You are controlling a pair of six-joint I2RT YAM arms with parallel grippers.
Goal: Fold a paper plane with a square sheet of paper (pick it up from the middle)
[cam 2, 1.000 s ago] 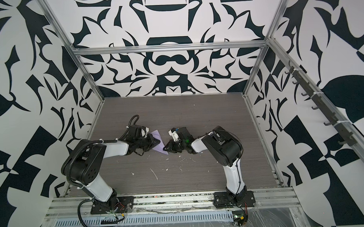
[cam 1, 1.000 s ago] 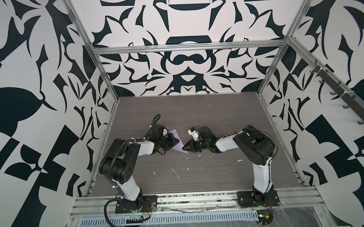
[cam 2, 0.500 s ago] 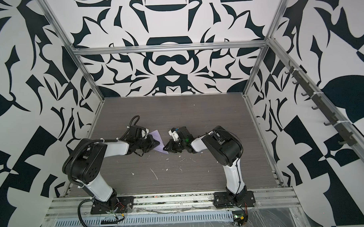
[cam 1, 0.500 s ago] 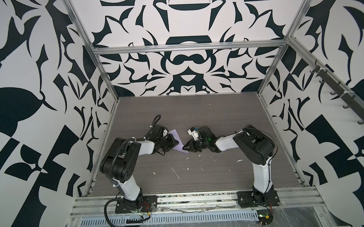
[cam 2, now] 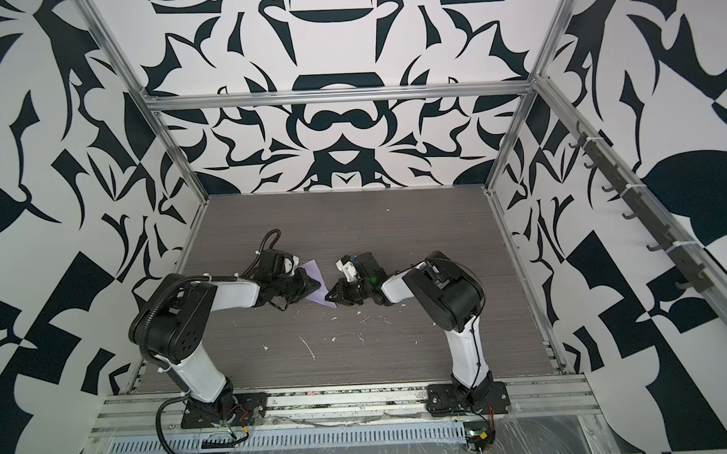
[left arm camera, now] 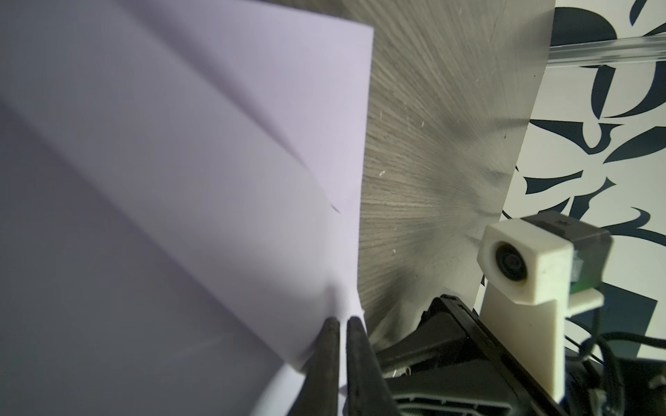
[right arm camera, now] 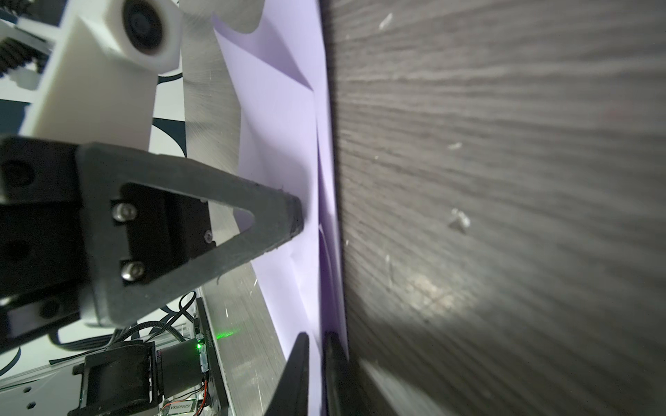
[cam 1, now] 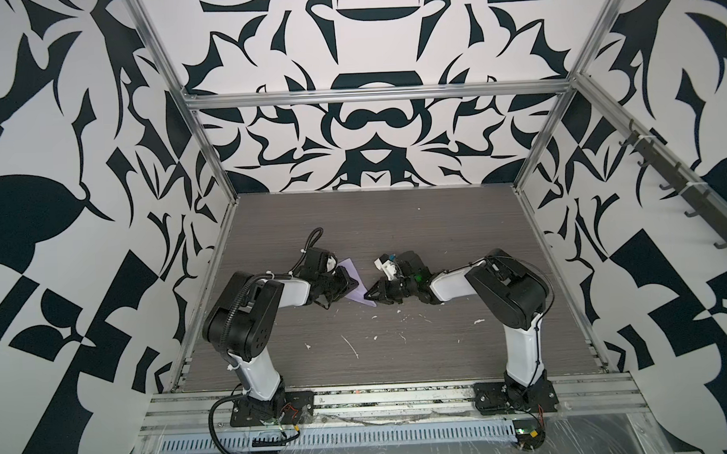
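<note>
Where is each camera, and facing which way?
Both top views: high in front, looking down at grey wood-grain table, left arm, right arm, creased lilac-purple paper sheet.
Left wrist: on left arm, along left tool pinching the sheet; right arm's white camera opposite.
Right wrist: on right arm, along right tool pinching the sheet; left tool opposite.
Shared: the sheet.

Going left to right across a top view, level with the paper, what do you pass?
Left arm's black elbow → left wrist camera → folded lilac paper → right wrist camera → right arm's black elbow.
</note>
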